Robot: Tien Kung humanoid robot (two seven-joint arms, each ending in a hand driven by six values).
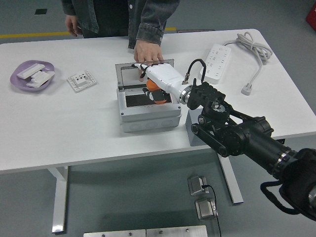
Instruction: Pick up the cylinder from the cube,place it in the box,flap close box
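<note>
The orange cylinder [157, 93] sits inside the open grey box [148, 116], toward its right side. My right hand [142, 73], white with a black arm, hovers over the box with its fingers stretched toward the raised lid [126, 74]. The cylinder lies below the palm with the thumb still across it. The grey cube [190, 129] stands just right of the box, mostly hidden under my forearm. A person's hand [147, 51] rests on the lid's top edge and holds it upright. My left arm is out of view.
A purple dish [29, 75] with white parts sits at the far left, with a white socket plate [81, 80] beside it. A white power strip [216, 62] with its cable lies at the back right. The person stands at the far side.
</note>
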